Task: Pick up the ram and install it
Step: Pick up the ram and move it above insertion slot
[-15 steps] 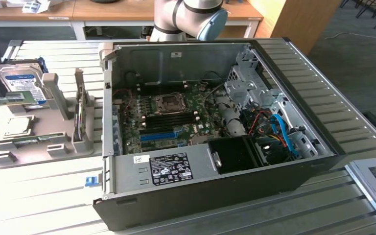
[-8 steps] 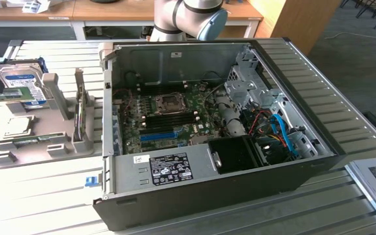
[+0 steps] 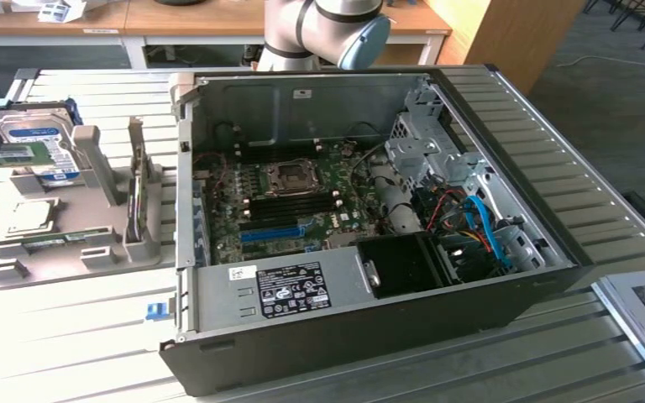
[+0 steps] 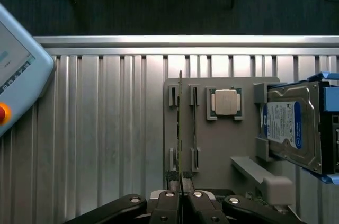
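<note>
End effector (image 4: 181, 184) pinched narrow on the ram (image 4: 180, 123) — stick edge-on, long axis running straight out from the grip, parallel to the slots of the grey holder (image 4: 222, 144), seemingly over the outer one. In the exterior view the open computer case (image 3: 356, 336) sat at the holder's 3 o'clock — open worktop (image 3: 76, 353) at 6.

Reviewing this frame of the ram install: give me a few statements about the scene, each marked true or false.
1. The gripper is shut on the ram. True.
2. The computer case lies open, its motherboard exposed. True.
3. The ram is seated in the motherboard. False: it is in the gripper over the grey fixture, outside the case.
4. The processor chip lies inside the case. False: it rests on the fixture, beside the hard drive.
</note>
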Tool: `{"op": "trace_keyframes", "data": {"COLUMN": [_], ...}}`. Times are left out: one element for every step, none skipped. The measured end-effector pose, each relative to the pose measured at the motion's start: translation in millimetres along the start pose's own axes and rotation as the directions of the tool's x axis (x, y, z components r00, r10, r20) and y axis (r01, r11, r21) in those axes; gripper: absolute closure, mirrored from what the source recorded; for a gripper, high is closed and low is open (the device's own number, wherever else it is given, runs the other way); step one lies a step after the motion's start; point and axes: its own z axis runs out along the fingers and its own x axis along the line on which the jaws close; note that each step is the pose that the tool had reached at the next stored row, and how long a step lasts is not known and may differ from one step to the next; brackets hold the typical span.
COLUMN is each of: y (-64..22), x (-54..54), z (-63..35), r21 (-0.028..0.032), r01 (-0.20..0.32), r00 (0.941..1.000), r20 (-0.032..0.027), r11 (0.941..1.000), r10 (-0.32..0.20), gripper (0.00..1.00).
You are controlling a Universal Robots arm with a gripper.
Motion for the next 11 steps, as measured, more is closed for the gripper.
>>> {"op": "trace_keyframes", "data": {"y": [0.0,0.1,0.1,0.2,0.2,0.2,0.3,0.3,0.4,0.4,0.5], "x": [0.0,0.0,0.0,0.1,0.1,0.1,0.1,0.1,0.1,0.2,0.2], "z": [-1.0,-2.0,-2.9,-4.0,-4.9,-5.9,-6.9,-7.9,-8.9,-9.9,-10.9], "r21": [0.0,0.0,0.0,-0.0001,0.0,0.0,0.0,0.0,0.0,0.0,0.0], "r01": [0.0,0.0,0.0,0.0,0.0,0.0,0.0,0.0,0.0,0.0,0.0], "r00": [1.0,1.0,1.0,1.0,1.0,1.0,1.0,1.0,1.0,1.0,1.0], "r20": [0.0,0.0,0.0,-0.0001,0.0,0.0,0.0,0.0,0.0,0.0,0.0], "r11": [1.0,1.0,1.0,1.0,1.0,1.0,1.0,1.0,1.0,1.0,1.0], "r10": [0.0,0.0,0.0,0.0,0.0,0.0,0.0,0.0,0.0,0.0,0.0], "gripper": [0.88,0.88,0.88,0.88,0.88,0.88,0.88,0.88,0.88,0.88,0.88]}}
